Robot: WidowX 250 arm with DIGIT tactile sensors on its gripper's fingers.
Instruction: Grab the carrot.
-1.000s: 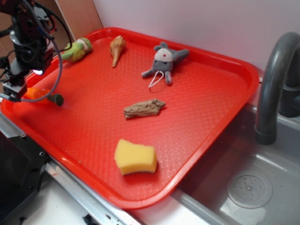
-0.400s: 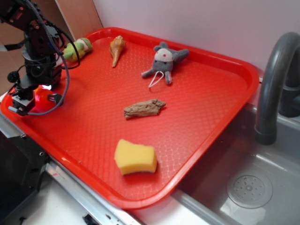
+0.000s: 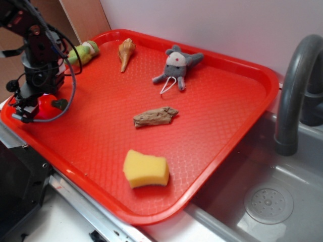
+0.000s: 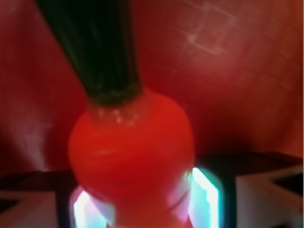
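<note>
The carrot (image 3: 46,104) lies at the left edge of the red tray (image 3: 217,101), its dark green stub pointing right. My gripper (image 3: 31,108) is down over the carrot's orange body. In the wrist view the carrot (image 4: 130,152) fills the space between the jaws of my gripper (image 4: 142,204). Both lit pads (image 4: 205,194) press against its sides, and the green top runs up and away. The gripper is shut on the carrot.
On the tray are a lime-green plush (image 3: 83,52), a tan cone shell (image 3: 125,52), a grey mouse toy (image 3: 176,65), a piece of driftwood (image 3: 154,117) and a yellow sponge (image 3: 146,169). A grey faucet (image 3: 292,91) and sink (image 3: 267,201) are at the right.
The gripper came down from above the carrot onto it and its fingers closed in on the orange body. The carrot has stayed by the tray's left rim.
</note>
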